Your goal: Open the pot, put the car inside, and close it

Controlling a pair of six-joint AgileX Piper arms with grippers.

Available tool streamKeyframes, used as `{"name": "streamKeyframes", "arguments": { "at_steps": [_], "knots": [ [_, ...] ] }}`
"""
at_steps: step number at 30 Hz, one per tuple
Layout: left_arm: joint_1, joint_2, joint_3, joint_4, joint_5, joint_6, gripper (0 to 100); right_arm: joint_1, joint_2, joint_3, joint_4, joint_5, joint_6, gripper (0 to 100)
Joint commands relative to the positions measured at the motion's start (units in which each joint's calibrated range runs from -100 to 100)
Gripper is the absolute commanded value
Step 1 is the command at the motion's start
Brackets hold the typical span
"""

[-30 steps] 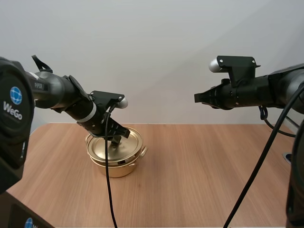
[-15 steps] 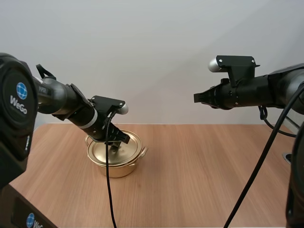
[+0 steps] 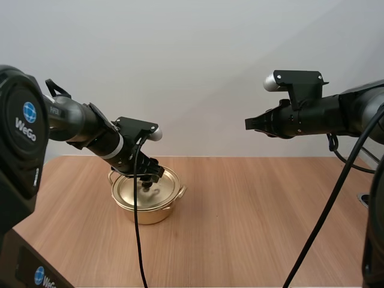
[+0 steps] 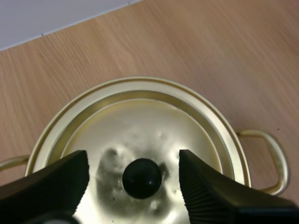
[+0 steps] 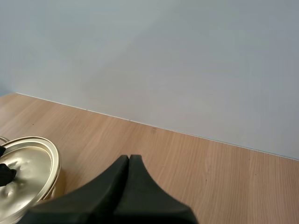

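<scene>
Left jaws stand wide, the round black knob (image 4: 142, 178) centred between them on the lid (image 4: 140, 123) of the gold metal pot (image 3: 147, 213), at 9 o'clock on the wooden surface (image 3: 252, 222). Right jaws, pressed together, hang well apart at 3 o'clock.

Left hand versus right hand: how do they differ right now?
The left hand is open, either side of the round black knob of the gold metal lid; the right hand is shut into one wedge. The left hand sits low at the gold pot; the right hand hangs high above the wooden table. Both are black and grip nothing.
</scene>
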Motion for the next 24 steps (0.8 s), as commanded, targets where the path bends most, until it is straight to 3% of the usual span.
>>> {"name": "streamKeyframes", "arguments": {
  "at_steps": [1,3,8,13,15,18,20,22,24],
  "knots": [
    [0.05,-2.2,-1.7,-0.1,0.3,-0.6,100,0.0,0.0,0.1,-0.1,0.0,-0.2,0],
    [0.05,-6.2,-2.6,-2.0,-1.1,2.5,100,0.0,0.0,0.1,-0.5,0.3,-0.9,0],
    [0.05,-21.7,-0.9,-14.2,1.3,11.6,100,0.0,0.0,0.2,-1.7,0.8,-5.6,0],
    [0.05,-42.7,4.8,-23.1,8.6,11.1,100,0.0,0.0,0.2,-0.2,2.7,-7.6,0],
    [0.23,-52.3,6.4,-22.2,11.4,5.7,100,0.0,0.0,0.2,1.1,4.4,-9.4,0],
    [3.2,-63.4,6.5,-13.8,26.2,-3.9,100,0.0,0.0,0.2,2.7,7.2,-10.7,0],
    [4.86,-70.0,7.0,-9.5,28.1,-5.6,100,0.0,0.0,0.2,4.1,7.9,-10.7,0],
    [5.83,-77.4,7.0,-7.1,19.6,-8.2,100,0.0,0.0,0.2,5.9,7.9,-11.5,0],
    [5.92,-83.5,7.0,-7.1,3.6,-14.5,100,0.0,0.0,0.2,6.9,8.1,-11.5,0]
  ]
}}
